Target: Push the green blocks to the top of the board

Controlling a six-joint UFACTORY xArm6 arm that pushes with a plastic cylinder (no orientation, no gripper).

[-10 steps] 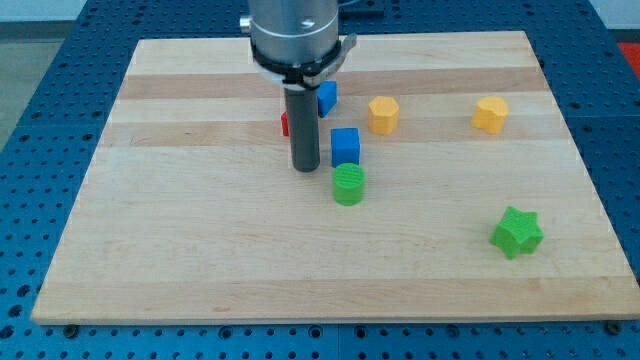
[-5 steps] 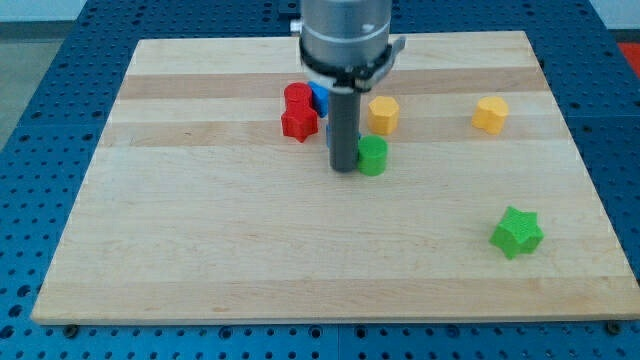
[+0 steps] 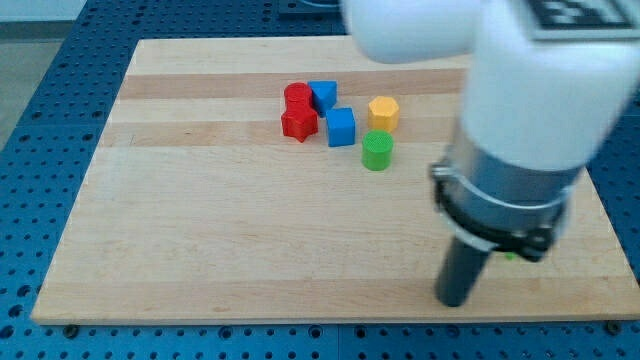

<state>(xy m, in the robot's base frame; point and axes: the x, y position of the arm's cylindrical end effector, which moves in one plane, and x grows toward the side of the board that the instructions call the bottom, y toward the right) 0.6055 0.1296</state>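
A green cylinder block [image 3: 377,151] stands near the board's middle, just below a yellow block [image 3: 383,113]. My tip [image 3: 455,301] is at the view's lower right, near the board's bottom edge, far from the green cylinder. The arm's big body covers the right side of the board. A sliver of green [image 3: 511,256] shows just right of the rod under the arm's collar; it seems to be the green star block, mostly hidden.
A blue cube [image 3: 341,127], a second blue block [image 3: 322,95], a red star block [image 3: 298,123] and a red cylinder [image 3: 297,96] cluster left of the green cylinder. The wooden board [image 3: 200,230] lies on a blue perforated table. The other yellow block is hidden.
My tip left the green cylinder and moved to the lower right, beside the green star. The green cylinder had been pushed up and right. The arm now hides the right yellow block.
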